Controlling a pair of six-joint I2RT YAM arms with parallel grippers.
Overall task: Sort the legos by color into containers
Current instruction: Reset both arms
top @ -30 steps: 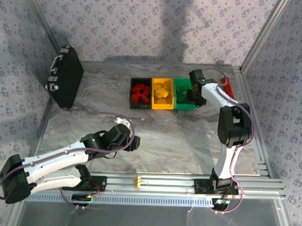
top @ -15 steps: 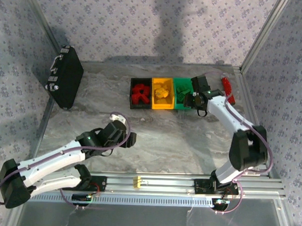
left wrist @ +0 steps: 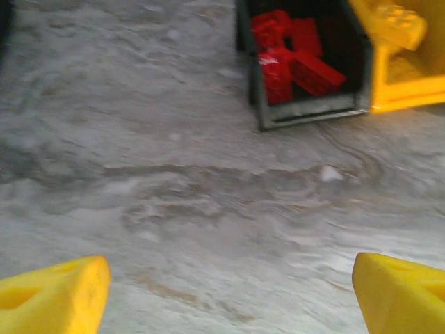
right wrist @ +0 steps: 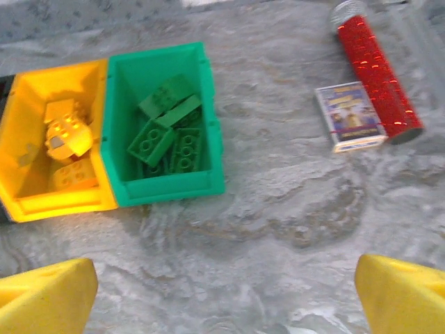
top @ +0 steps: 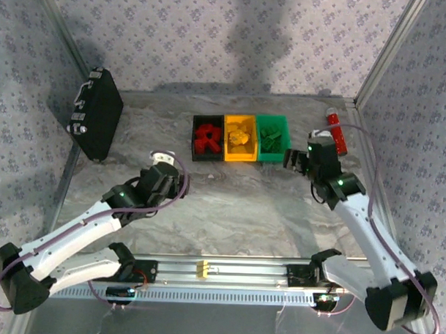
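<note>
Left end effector (left wrist: pixel 229 296) and right end effector (right wrist: pixel 226 292) both gape empty; legos (right wrist: pixel 149 142) sit sorted by colour in the containers (top: pixel 239 159). A low sweep from the right one might nudge the green bin (right wrist: pixel 170 188) askew

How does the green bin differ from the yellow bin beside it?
The green bin holds green bricks, the yellow bin yellow bricks. The green bin ends the row on the right; the yellow bin sits in the middle, next to the black bin. Both are the same size and shape.

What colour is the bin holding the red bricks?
Black; the small rectangular plastic bin shows best in the top external view.
</note>
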